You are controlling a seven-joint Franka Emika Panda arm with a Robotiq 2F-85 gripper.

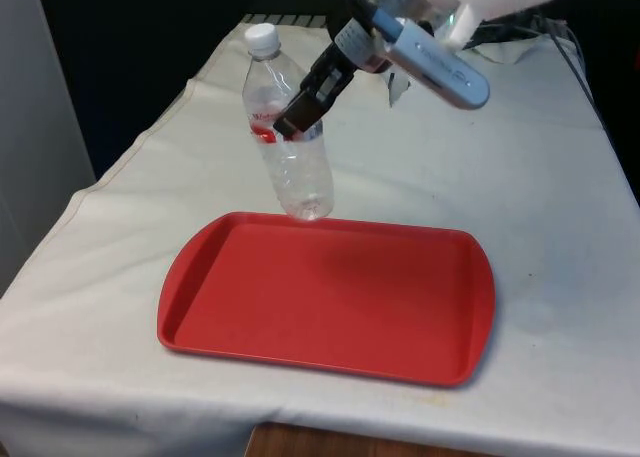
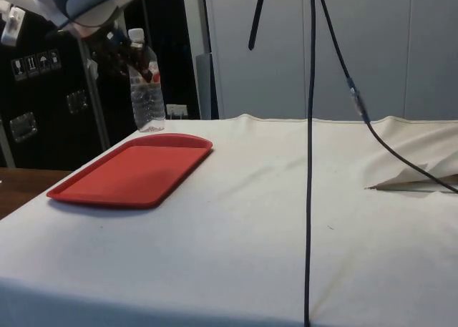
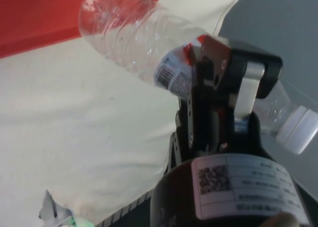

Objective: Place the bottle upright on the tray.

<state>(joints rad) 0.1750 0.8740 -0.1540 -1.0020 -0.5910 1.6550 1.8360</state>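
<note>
- Bottle (image 1: 290, 142): clear plastic, white cap (image 1: 262, 38), label with red and white.
- Tray (image 1: 330, 297): solid red, no pattern.
- Cloth (image 1: 540, 207): plain white.
- Gripper (image 1: 292, 123): black.
- Cables (image 2: 310, 155): black.

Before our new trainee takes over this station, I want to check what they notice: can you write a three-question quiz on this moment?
1. True or false: the bottle already stands on the red tray.
2. What is the gripper shut on? A) the bottle's label band B) its white cap C) the tray's rim
3. Fill in: the bottle's base hangs near the tray's ____ edge, the one closest to the robot.

Key: 1 false, it is held above the white cloth; 2 A; 3 far.
</note>
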